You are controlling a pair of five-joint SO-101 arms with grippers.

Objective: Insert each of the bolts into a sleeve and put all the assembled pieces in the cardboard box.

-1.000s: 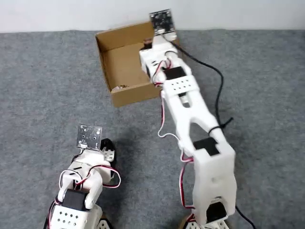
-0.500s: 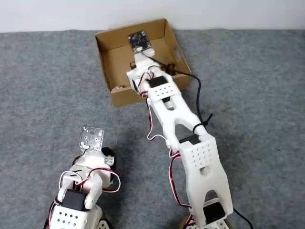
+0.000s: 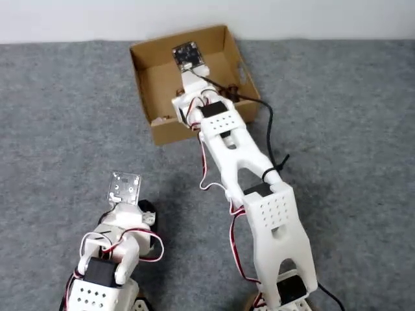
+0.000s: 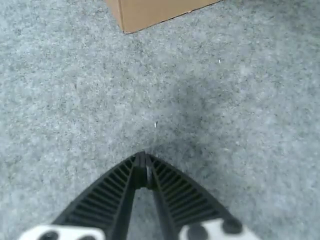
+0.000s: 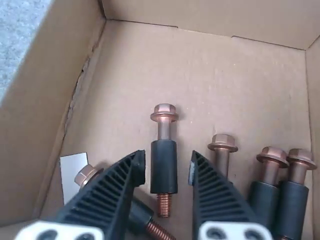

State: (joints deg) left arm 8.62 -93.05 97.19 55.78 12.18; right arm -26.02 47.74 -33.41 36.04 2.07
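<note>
Nearest, at the lower left of the overhead picture, the left arm (image 3: 110, 253) sits low over the grey carpet (image 3: 65, 129), well apart from the box. Its own camera shows the left gripper (image 4: 143, 161) with both ribbed black fingers pressed tip to tip and nothing between them. A corner of the box pokes in at that frame's upper edge.

The right arm (image 3: 249, 175) runs from the lower right up the middle of the overhead picture, a black cable (image 3: 269, 129) draped along it. Its wrist hangs over the cardboard box (image 3: 175, 129) at upper centre, covering much of the floor, so the contents are hard to make out from above.

The right wrist camera looks straight in. The right gripper (image 5: 167, 161) is inside the box, fingers spread to either side of a black sleeve (image 5: 164, 165) with a copper bolt (image 5: 164, 116) through it. The thread pokes out at the near end, and a slim gap shows on both sides.

Right of it lies a second sleeved bolt (image 5: 221, 145), half behind a finger, then a pair of sleeved bolts (image 5: 272, 172) side by side, cut off by the bottom edge. At lower left a fifth bolt (image 5: 86, 175) lies slanted under the other finger, showing its head, part of its sleeve and its threaded tip, beside a pale label (image 5: 72, 167).
</note>
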